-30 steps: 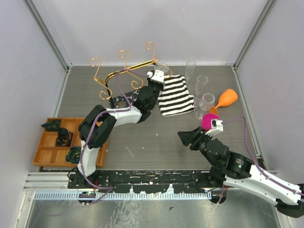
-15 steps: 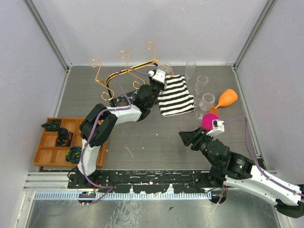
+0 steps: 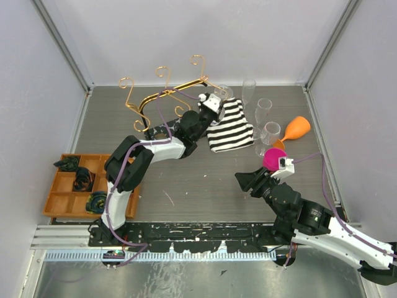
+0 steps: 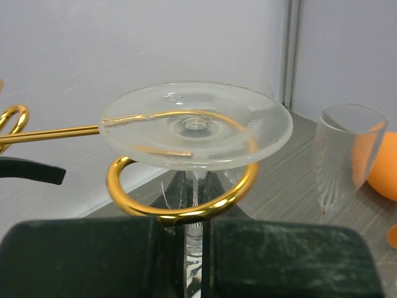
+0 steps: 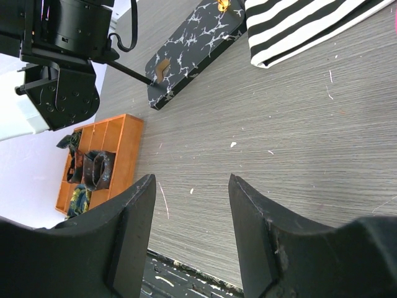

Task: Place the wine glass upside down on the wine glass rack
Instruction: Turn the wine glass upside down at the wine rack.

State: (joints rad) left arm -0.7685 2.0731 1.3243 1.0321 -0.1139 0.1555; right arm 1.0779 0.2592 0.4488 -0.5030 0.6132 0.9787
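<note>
In the left wrist view the clear wine glass [image 4: 195, 127] is upside down, its round foot uppermost. My left gripper [image 4: 195, 186] is shut on its thin stem. A gold scroll loop [image 4: 180, 211] of the wine glass rack curls round the stem just under the foot. From above, the rack's gold wire [image 3: 162, 94] rises from a black marbled base [image 3: 156, 131], and the left gripper [image 3: 211, 105] is at its right end with the glass foot [image 3: 222, 93]. My right gripper [image 3: 248, 181] hovers well above bare table, open and empty [image 5: 191, 180].
A black-and-white striped cloth [image 3: 229, 124] lies right of the rack. Three clear glasses [image 3: 265, 110], an orange glass [image 3: 296, 129] and a pink one [image 3: 273, 158] stand at the right. A wooden tray [image 3: 68, 186] with dark items sits at the left.
The left gripper has carried the glass slightly to the right along the rack's end hook. The right arm has barely shifted.
</note>
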